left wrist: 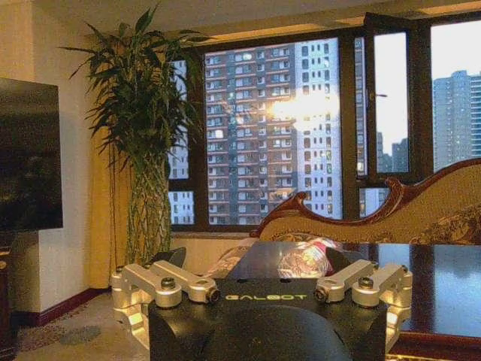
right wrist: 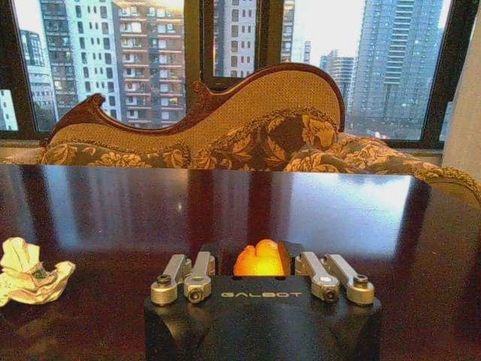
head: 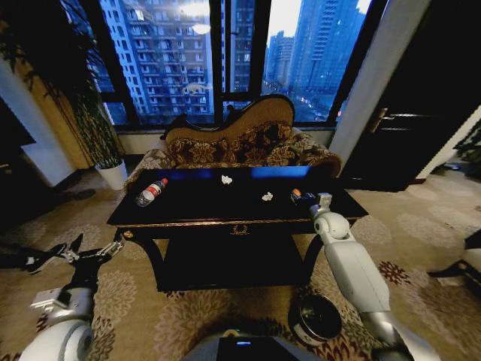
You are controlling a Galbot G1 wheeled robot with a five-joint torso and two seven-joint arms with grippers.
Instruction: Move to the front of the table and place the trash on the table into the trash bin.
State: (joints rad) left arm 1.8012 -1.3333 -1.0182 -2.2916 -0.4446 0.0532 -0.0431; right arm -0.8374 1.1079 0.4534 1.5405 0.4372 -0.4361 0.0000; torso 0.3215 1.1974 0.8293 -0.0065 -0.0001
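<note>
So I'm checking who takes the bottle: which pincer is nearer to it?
Left. The left pincer hangs off the table's left end, near the bottle. The right pincer is at the far right by the orange piece.

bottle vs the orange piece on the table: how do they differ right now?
The bottle lies on its side near the table's left end; the orange piece sits at the right end. The bottle is clear with a red label and long; the orange piece is opaque, rounded and much smaller. The right gripper is right at the orange piece, while the left gripper hangs off the table's left, short of the bottle. Both rest on the tabletop.
</note>
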